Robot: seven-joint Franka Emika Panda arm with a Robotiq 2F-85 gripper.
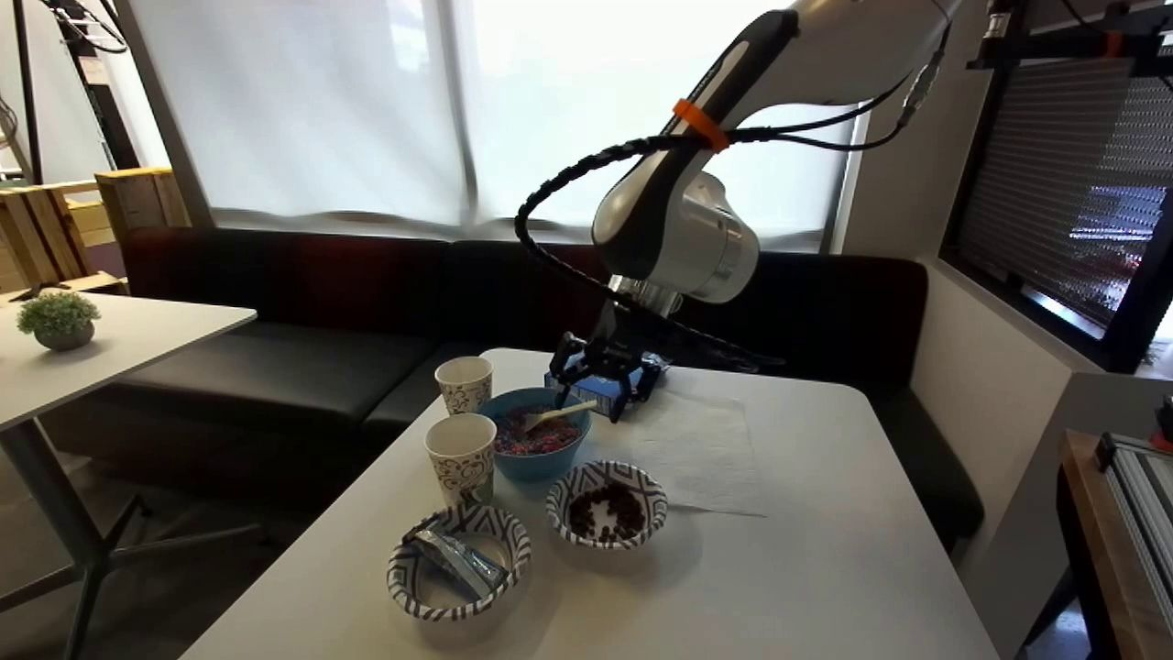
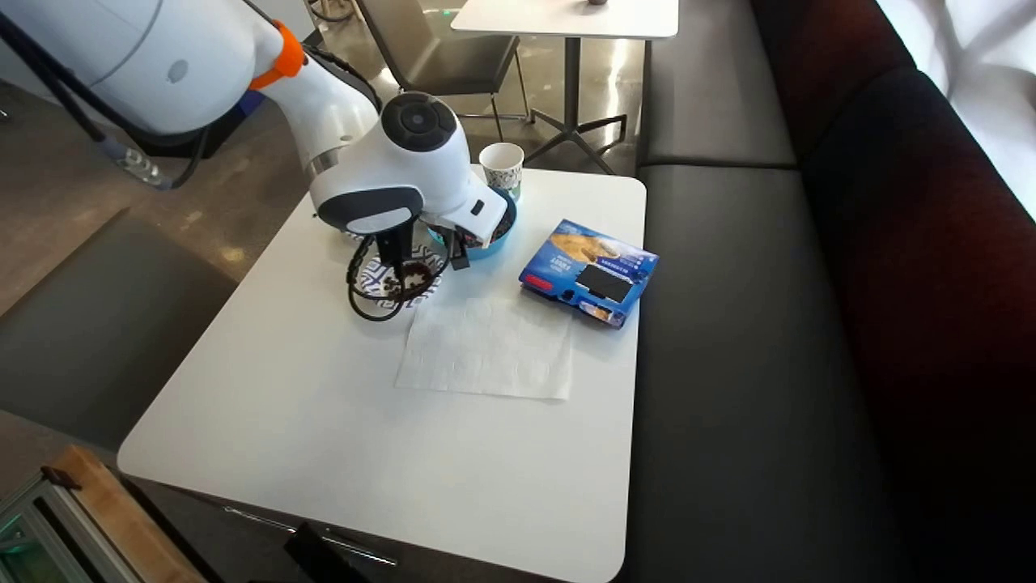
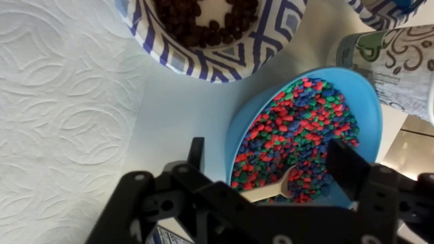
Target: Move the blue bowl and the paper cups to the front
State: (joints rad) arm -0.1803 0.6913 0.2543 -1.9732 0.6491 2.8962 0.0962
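Wrist view shows the jaws spread, one side over the round light-blue bowl (image 3: 368,118), the other outside it. In an exterior view, two tapered, swirl-printed white paper cups (image 1: 463,467) stand beside the bowl on the white table (image 1: 806,550).

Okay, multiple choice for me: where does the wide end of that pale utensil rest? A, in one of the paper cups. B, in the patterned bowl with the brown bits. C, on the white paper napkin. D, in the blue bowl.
D: the wrist view shows the pale utensil with its wide end among the red, green and blue bits inside the blue bowl.
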